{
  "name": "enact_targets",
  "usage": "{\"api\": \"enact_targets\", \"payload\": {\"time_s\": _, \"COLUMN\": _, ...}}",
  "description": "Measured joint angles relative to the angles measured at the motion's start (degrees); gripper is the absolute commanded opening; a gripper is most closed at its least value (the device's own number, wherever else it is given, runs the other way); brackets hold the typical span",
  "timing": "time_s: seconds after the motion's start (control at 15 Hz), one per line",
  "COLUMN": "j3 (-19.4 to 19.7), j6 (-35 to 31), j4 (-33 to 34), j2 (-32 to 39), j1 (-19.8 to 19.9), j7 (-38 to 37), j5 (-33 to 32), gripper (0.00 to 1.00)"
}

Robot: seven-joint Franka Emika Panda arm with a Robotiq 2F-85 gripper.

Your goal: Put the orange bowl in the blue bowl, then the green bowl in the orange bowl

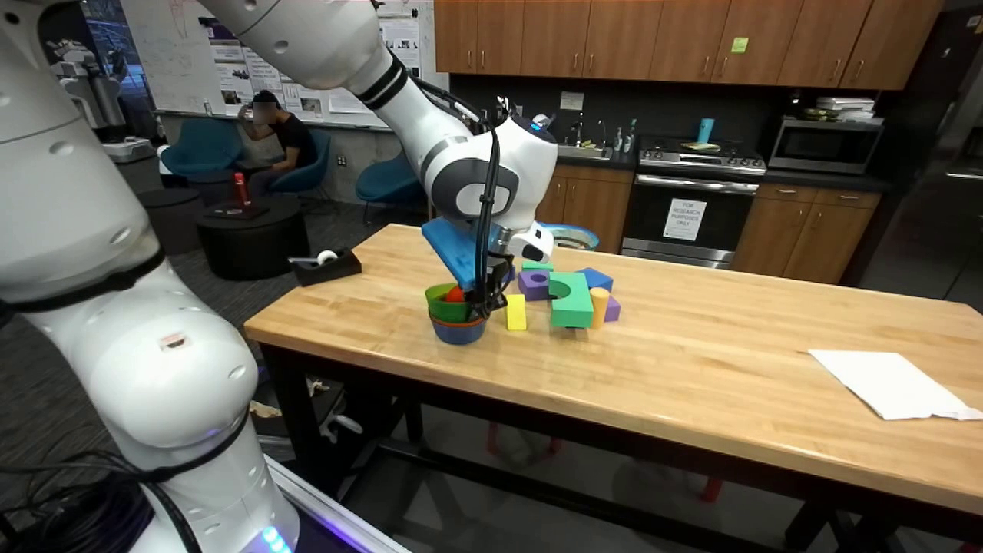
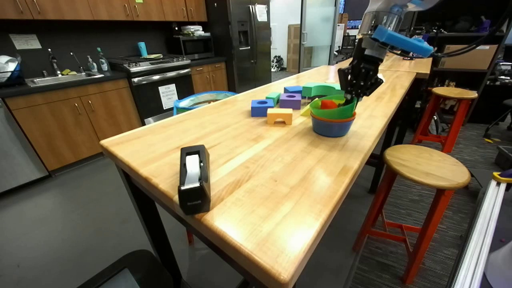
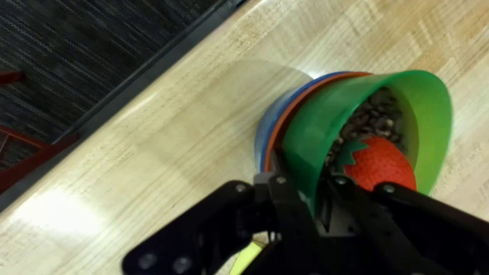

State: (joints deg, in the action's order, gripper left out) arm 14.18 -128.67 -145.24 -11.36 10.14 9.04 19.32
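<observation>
The blue bowl [image 2: 332, 129] stands on the table with the orange bowl [image 3: 289, 118] nested inside it, mostly only its rim showing. Inside the orange bowl sits the green bowl [image 2: 334, 110], tilted, its side at the gripper raised. A red toy strawberry [image 3: 382, 164] and dark bean-like bits [image 3: 376, 114] lie in the green bowl. My gripper [image 3: 303, 173] straddles the green bowl's wall: one finger is outside it, just within the orange rim, the other inside beside the strawberry. The jaws look shut on that wall; the fingertips are partly hidden. Both exterior views show the gripper above the stack.
A yellow block [image 1: 516, 312] stands right beside the bowls. Purple [image 2: 290, 101], green [image 1: 572, 299], blue [image 2: 262, 108] and orange-yellow [image 2: 279, 116] blocks cluster nearby. A tape dispenser [image 2: 195, 180] sits at a table corner, a white sheet [image 1: 895, 382] farther along. The table edge [image 3: 133, 110] runs close to the bowls.
</observation>
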Motion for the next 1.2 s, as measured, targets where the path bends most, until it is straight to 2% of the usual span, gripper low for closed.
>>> {"api": "enact_targets", "payload": {"time_s": 0.53, "j3": 0.00, "j6": 0.00, "j4": 0.55, "j2": 0.00, "j1": -0.01, "j7": 0.00, "j5": 0.00, "gripper": 0.98}}
{"api": "enact_targets", "payload": {"time_s": 1.2, "j3": -0.86, "j6": -0.60, "j4": 1.43, "j2": -0.48, "j1": -0.05, "j7": -0.77, "j5": -0.91, "gripper": 1.00}}
